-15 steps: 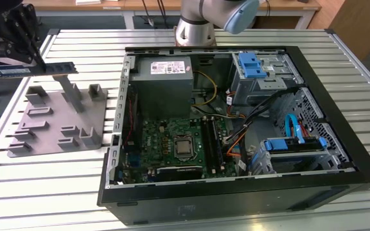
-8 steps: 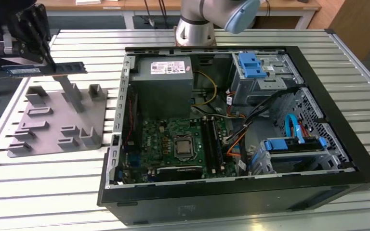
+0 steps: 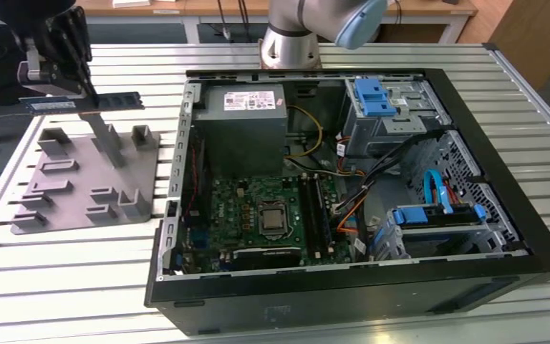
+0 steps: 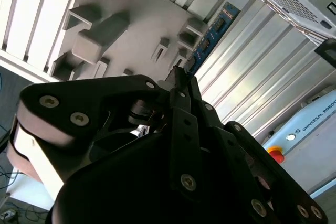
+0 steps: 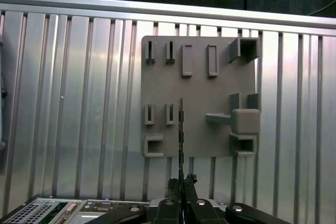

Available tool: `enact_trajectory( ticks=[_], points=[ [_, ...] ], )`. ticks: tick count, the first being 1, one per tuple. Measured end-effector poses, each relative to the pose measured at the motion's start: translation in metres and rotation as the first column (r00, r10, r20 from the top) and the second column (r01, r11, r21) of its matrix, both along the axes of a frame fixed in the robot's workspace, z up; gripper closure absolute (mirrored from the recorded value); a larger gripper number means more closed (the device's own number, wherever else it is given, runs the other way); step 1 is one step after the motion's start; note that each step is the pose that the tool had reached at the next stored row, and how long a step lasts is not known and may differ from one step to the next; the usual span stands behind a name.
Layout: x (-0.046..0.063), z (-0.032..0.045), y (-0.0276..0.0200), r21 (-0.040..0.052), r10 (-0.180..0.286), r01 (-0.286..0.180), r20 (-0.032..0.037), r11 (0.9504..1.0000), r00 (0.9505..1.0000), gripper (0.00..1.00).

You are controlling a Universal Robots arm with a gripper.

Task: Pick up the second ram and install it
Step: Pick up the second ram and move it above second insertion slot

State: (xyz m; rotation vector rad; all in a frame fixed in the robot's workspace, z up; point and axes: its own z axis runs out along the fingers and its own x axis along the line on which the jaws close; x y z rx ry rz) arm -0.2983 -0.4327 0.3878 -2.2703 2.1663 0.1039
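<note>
Exterior view: the black gripper (image 3: 82, 97) hung at the exterior view's left, its fingers pinched tight on the second ram (image 3: 122, 100). This thin dark-blue strip w/ a pale label was held roughly level in the air above the grey tray (image 3: 65, 193), apart from it. At the exterior view's right of the tray sat an open PC case (image 3: 351, 290) w/ a green motherboard (image 3: 256, 208) inside, all on a slatted metal table (image 3: 65, 287). In the first wrist view the second ram (image 5: 181, 124) stuck out edge-on from the fingertips, over the tray's slots & posts.
</note>
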Motion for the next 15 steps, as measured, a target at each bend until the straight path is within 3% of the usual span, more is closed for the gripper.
enact_trajectory(
  ticks=[9,15],
  points=[
    [0.02,0.0,0.0,-0.0018,0.0,0.0,-0.0013,1.0,1.0,0.86],
    [0.04,0.0,0.0,-0.0035,0.0,0.0,-0.003,1.0,1.0,0.86]
  ],
)
